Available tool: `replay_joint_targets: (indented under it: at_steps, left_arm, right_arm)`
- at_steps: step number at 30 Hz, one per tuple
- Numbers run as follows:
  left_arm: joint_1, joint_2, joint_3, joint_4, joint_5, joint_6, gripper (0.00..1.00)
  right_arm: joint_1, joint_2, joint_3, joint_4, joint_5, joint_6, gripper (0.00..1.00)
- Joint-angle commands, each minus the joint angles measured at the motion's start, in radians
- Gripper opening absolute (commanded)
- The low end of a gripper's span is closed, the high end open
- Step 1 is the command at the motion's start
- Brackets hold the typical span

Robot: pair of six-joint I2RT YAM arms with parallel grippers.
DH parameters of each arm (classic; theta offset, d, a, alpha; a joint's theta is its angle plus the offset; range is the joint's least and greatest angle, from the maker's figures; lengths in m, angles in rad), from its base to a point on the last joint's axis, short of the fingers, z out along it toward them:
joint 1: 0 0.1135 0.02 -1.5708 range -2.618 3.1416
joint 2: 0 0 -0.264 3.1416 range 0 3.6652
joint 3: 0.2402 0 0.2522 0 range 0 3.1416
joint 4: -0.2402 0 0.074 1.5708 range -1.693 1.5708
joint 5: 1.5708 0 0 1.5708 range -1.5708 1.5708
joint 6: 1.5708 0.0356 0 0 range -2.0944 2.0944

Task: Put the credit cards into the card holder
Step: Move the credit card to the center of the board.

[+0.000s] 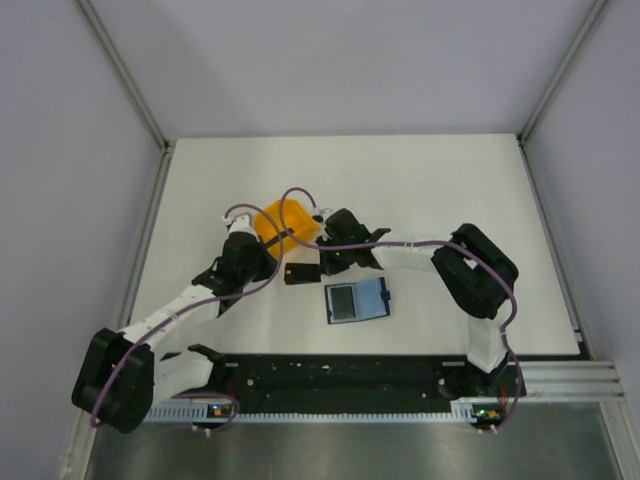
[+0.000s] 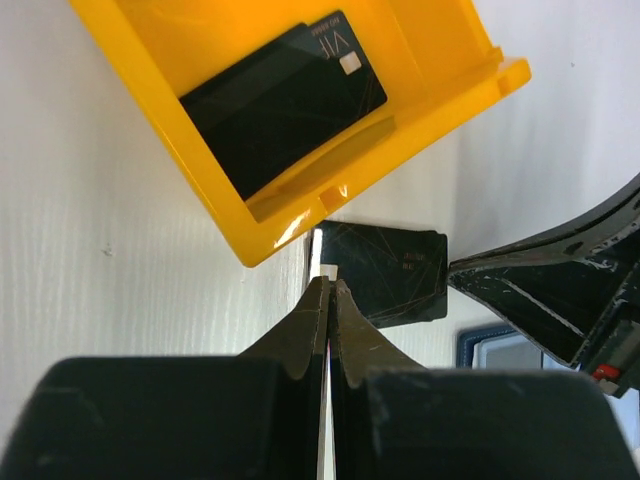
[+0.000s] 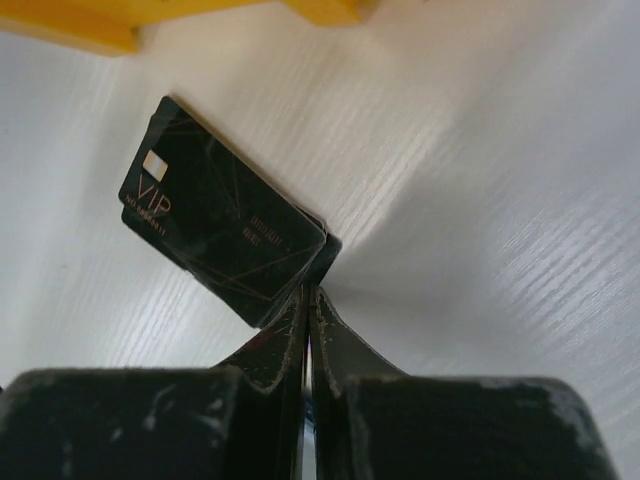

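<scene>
A: The left hand [image 2: 328, 290] is seen pressed together, fingertip against fingertip, with nothing caught between. Where is it placed?

B: It is held low at the desk [image 1: 450, 180], just in front of the orange bin [image 2: 150, 100]. Its tips are set close by the bin's low front lip and by the near corner of a black card [image 2: 385, 272] that is laid on the desk.

A: And the right hand [image 3: 308, 295]?

B: It is closed as well. Its tips are set against the opposite end of that same card. Whether the edge is nipped between them or only touched cannot be told.

A: So the card is flanked by both hands?

B: Yes, one hand at each end. In the right wrist view its face is shown with "VIP" lettering and a small pale chip. A doubled outline is seen along its edges, and whether that is shadow or something underneath cannot be told.

A: Is another card to be found?

B: A second black card [image 2: 283, 100] is seen lying inside the bin.

A: And the card holder [image 1: 357, 300]?

B: It is spread open on the desk, with a dark pocket on its left half and lighter blue on its right. It is placed near the loose card, to the right of it and closer to the arm bases, and is not touched by it.
</scene>
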Motion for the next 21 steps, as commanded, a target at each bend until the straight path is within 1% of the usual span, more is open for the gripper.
replay_joint_targets:
  at_steps: [1, 4, 7, 10, 13, 17, 21]
  left_arm:
    - [0.005, 0.035, -0.01, 0.081, 0.071, 0.012, 0.0]
    - [0.003, 0.076, 0.001, 0.119, 0.092, 0.023, 0.0]
    - [-0.007, 0.124, 0.027, 0.142, 0.094, 0.037, 0.1]
    - [-0.053, 0.171, 0.061, 0.147, 0.07, 0.057, 0.23]
    - [-0.102, 0.22, 0.102, 0.13, 0.017, 0.078, 0.29]
    - [-0.145, 0.286, 0.142, 0.132, -0.015, 0.089, 0.31]
    - [-0.159, 0.343, 0.185, 0.125, -0.053, 0.105, 0.32]
  right_arm:
    - [0.005, -0.078, -0.111, 0.071, -0.023, 0.024, 0.0]
    - [0.007, -0.202, -0.215, 0.163, 0.063, 0.062, 0.0]
    - [0.007, -0.328, -0.295, 0.205, 0.091, 0.095, 0.0]
    - [0.005, -0.411, -0.344, 0.205, 0.105, 0.105, 0.0]
    - [0.007, -0.482, -0.377, 0.179, 0.131, 0.105, 0.0]
    - [0.008, -0.566, -0.426, 0.165, 0.172, 0.113, 0.0]
    - [0.007, -0.626, -0.464, 0.157, 0.188, 0.124, 0.0]
